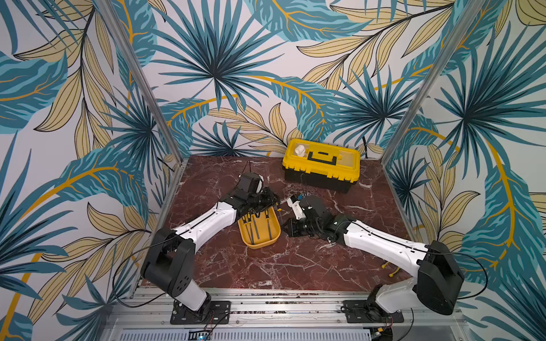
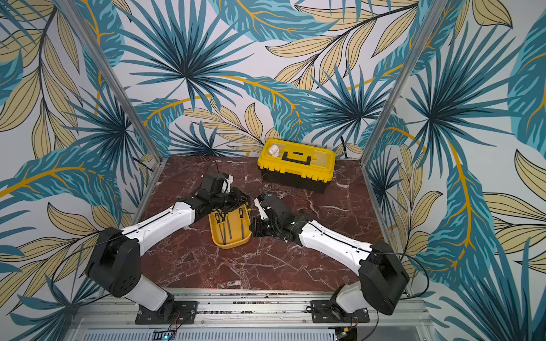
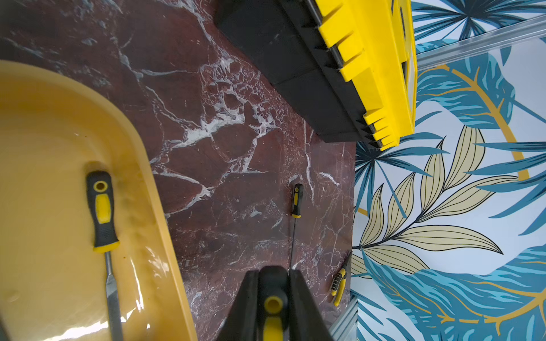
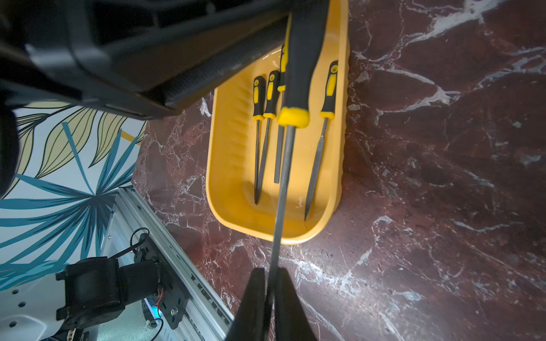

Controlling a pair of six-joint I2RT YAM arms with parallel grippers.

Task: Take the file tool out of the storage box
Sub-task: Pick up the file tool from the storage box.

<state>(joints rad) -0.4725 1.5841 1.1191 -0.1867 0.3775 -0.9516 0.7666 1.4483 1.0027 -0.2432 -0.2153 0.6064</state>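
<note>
Nearest, on the red marbled surface: yellow storage box with four loose files inside. Just beside its right side, held off the surface and outside the box: file tool, pinched at the metal shaft by the closed right hand and clamped at the black-and-yellow handle by the closed left hand. Farthest, at the rear edge of the surface: black toolbox with yellow lid.

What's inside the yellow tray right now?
Four files lie in the tray; a fifth file, held in front, covers part of one. The left arm hides the tray's far end.
</note>
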